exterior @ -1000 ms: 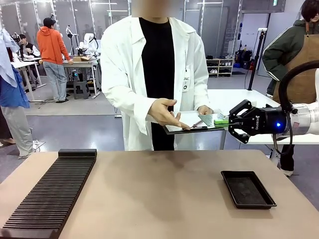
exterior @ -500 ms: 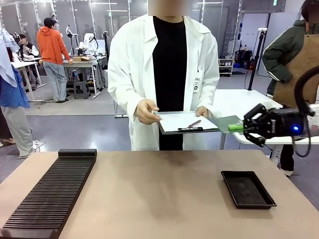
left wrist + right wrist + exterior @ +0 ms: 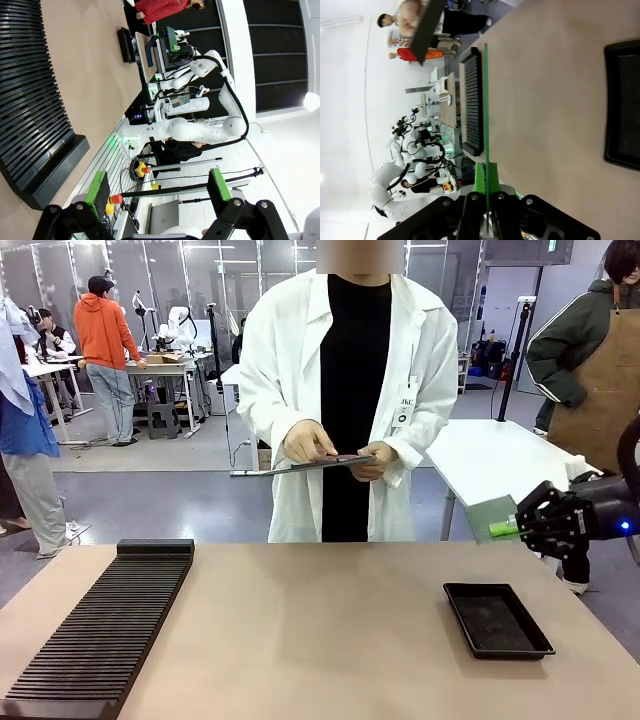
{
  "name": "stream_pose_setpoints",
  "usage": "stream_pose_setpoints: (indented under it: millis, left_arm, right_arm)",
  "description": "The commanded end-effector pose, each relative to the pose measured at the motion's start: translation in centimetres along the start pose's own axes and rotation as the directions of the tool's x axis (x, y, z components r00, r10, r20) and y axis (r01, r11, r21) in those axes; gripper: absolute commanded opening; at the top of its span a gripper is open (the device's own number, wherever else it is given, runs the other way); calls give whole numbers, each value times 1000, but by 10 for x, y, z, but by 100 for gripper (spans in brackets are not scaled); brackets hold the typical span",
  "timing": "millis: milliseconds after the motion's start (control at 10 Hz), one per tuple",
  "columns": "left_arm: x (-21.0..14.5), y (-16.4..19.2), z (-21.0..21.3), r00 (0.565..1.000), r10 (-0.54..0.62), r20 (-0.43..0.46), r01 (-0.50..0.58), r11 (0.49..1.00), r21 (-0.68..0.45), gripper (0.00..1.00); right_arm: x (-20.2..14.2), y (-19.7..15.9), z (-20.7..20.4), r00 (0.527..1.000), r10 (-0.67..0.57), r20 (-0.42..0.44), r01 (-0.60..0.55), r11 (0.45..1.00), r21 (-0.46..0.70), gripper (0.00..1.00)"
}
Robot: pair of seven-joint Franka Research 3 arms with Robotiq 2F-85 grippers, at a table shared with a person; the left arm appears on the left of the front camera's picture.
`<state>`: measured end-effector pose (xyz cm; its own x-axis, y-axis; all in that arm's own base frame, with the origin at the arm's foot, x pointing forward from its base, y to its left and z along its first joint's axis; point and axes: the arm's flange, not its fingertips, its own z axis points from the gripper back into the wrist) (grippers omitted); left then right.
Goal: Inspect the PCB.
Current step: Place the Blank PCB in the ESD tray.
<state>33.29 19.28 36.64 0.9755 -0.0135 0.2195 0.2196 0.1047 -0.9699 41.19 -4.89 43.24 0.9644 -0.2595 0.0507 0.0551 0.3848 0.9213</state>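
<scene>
- Right tool (image 3: 522, 525), right edge of frame, clamped tight on the PCB (image 3: 492, 513); board projects leftward from its fingertips.
- Left tool (image 3: 157, 187) spread wide, holding nothing.

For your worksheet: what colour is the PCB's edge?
Bright green, clearest in the right wrist view, where the PCB sits edge-on.

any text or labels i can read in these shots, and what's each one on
"JKC": badge on the person's white lab coat; smaller print below it is too blurred to read.
PCB held in the right gripper: no readable print.
Black tray: no text.
</scene>
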Motion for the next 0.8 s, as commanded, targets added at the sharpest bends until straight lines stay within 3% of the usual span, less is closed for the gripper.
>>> stream_pose_setpoints:
  millis: [0,400,700]
  left_arm:
    - [-1,-3,-1,1000,4,-4,-4,1000,12,100]
    - [-1,-3,-1,1000,4,-4,-4,1000,12,100]
    - [-1,-3,-1,1000,4,-4,-4,1000,12,100]
  right_arm:
    - [21,-30,-14,999,-5,-53,2,999,-44,3]
    - [55,-81,-36,1000,8,-19,-11,983,-182,3]
    - [61,-104,-56,999,-15,-47,2,966,-259,3]
